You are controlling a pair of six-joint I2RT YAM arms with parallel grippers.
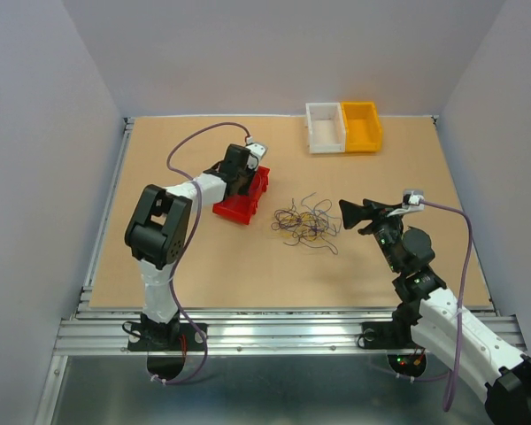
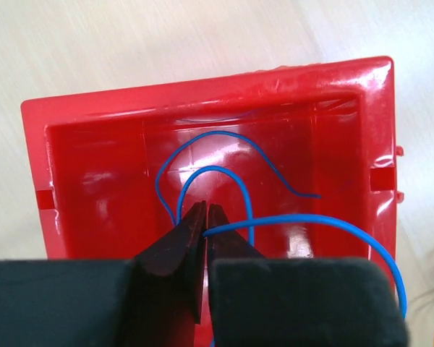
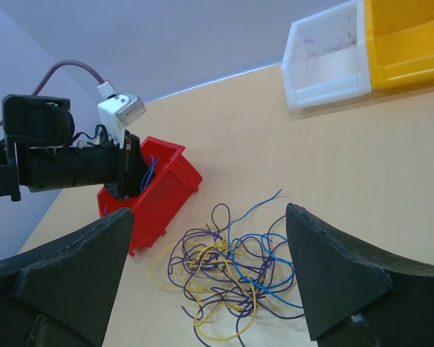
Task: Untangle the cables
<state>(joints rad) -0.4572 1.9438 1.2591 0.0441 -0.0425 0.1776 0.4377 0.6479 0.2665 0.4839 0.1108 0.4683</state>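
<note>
Left gripper (image 2: 205, 211), fingertips almost pressed together, pinches a thin blue wire (image 2: 217, 133) inside the red plastic bin (image 2: 202, 94). Right gripper (image 3: 210, 213) stands spread wide beside the loose clump of purple, yellow and blue cables (image 3: 224, 278) at mid-table. Recommended: release low in the bin, then lift straight out so no loop snags.

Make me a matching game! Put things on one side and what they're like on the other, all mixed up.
Things:
1. red bin
2. white bin
3. cable clump
4. right claw

What they're like:
A. wide open
B. has a blue wire inside
C. right beside the yellow bin
D. a tangled heap, in no bin

Pairs: 1-B, 2-C, 3-D, 4-A
</note>
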